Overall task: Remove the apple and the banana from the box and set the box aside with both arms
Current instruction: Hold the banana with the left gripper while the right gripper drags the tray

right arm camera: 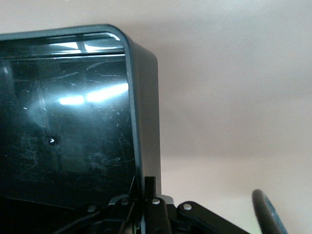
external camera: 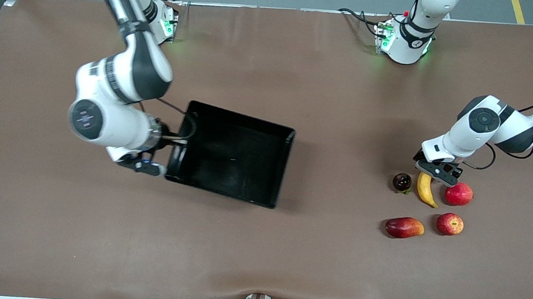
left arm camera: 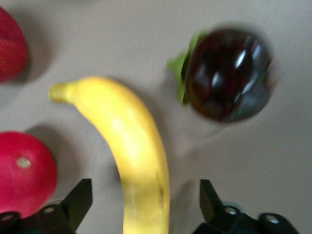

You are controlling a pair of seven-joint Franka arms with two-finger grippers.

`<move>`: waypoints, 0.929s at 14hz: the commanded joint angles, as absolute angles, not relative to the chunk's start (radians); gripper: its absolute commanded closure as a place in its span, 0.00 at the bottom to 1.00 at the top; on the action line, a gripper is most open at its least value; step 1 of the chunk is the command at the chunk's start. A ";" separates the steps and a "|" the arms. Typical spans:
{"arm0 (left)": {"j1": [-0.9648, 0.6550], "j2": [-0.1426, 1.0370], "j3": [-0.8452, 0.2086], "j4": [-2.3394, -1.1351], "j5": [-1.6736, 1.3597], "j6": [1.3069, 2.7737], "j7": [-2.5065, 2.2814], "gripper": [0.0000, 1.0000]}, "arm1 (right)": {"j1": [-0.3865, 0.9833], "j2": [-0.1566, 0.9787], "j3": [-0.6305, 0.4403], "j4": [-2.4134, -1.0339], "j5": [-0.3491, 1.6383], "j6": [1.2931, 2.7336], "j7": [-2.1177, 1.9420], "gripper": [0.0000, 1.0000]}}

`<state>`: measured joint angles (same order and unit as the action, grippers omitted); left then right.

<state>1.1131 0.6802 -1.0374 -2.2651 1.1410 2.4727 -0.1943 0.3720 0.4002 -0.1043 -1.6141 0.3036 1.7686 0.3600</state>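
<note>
Nearest the front camera, at the left arm's end of the brown table [external camera: 257, 263], an oblong red-yellow mango [external camera: 404, 227] and a red apple [external camera: 449, 224] with yellow streaks are seen lying side by side but apart. A little farther off a row of three is found: a dark glossy fruit [external camera: 402, 181], the banana [external camera: 425, 189] and a second red fruit [external camera: 458, 194]. The banana's farther end is covered in the front view by the left gripper [external camera: 437, 172], which is set low over it. In the left wrist view the fingers [left arm camera: 78, 200] are shown spread wide on either side of the banana [left arm camera: 131, 151], with gaps left between pads and peel; the banana's lower part is cut off by the frame edge, as are both red fruits there, and the dark fruit [left arm camera: 226, 73] is blurred.

Toward the right arm's end the black box [external camera: 233, 151] is seen, open-topped and turned at a slant. Its end wall is pinched by the right gripper [external camera: 163, 158], pressed together on the rim [right arm camera: 146, 146]; the fingertips are hidden by the wall. The arm bases are placed along the farthest table edge, with grey floor showing past it.
</note>
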 commanded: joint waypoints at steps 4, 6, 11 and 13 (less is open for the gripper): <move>1.123 0.635 -1.253 -2.130 0.861 2.182 -0.229 0.00 | 0.174 0.314 -0.133 -1.750 0.257 1.756 0.027 1.00; 1.118 0.635 -1.308 -2.027 0.774 2.050 -0.236 0.00 | 0.099 0.322 -0.152 -1.769 0.195 1.766 -0.111 1.00; 1.101 0.635 -1.400 -1.826 0.683 1.786 -0.238 0.00 | -0.067 0.322 -0.161 -1.827 0.117 1.846 -0.303 1.00; 1.086 0.634 -1.430 -1.746 0.684 1.697 -0.236 0.00 | -0.139 0.325 -0.160 -1.883 0.117 1.955 -0.443 1.00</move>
